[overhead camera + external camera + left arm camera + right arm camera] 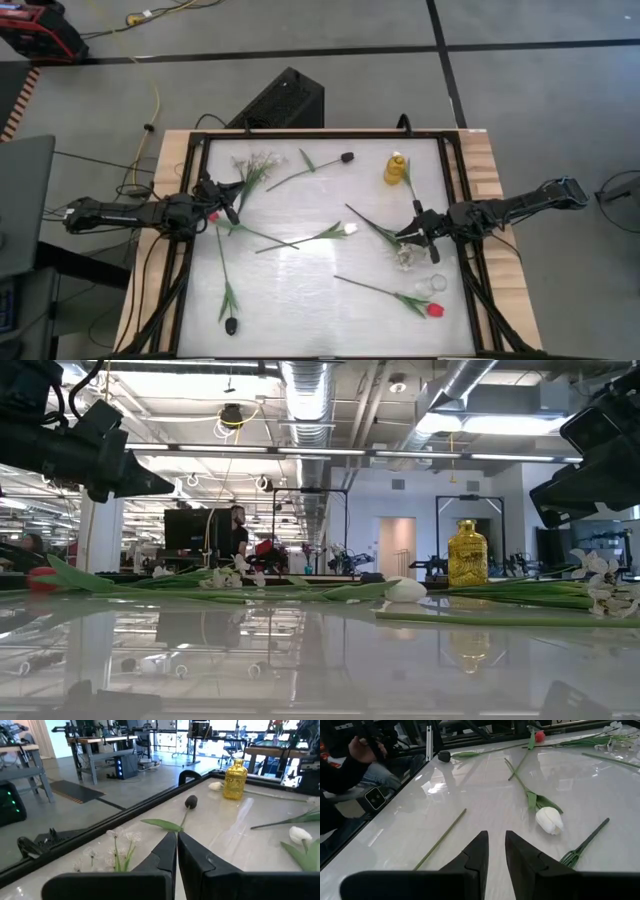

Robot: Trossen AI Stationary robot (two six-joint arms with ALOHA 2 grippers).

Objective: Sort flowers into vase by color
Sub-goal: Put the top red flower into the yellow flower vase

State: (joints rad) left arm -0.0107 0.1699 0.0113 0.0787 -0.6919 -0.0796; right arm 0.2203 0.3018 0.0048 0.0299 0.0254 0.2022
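Flowers lie flat and scattered on the white tabletop (300, 290): a white blossom sprig (255, 168), a dark tulip (347, 157), a white tulip (349, 229), a red tulip (213, 216) beside my left gripper, another dark tulip (231, 325) and a red tulip (434, 310) near the front. A yellow vase (396, 168) stands upright at the far right. My left gripper (230, 208) hovers shut at the left edge, holding nothing. My right gripper (406, 233) hovers at the right edge, slightly open, over a green stem (375, 228), with nothing between its fingers (475, 851).
A small clear glass (437, 285) and a white blossom cluster (404, 258) sit just in front of my right gripper. A black frame (320, 133) rims the table. A person's arm (345, 770) shows beyond the table's near edge. Bare surface lies at the centre front.
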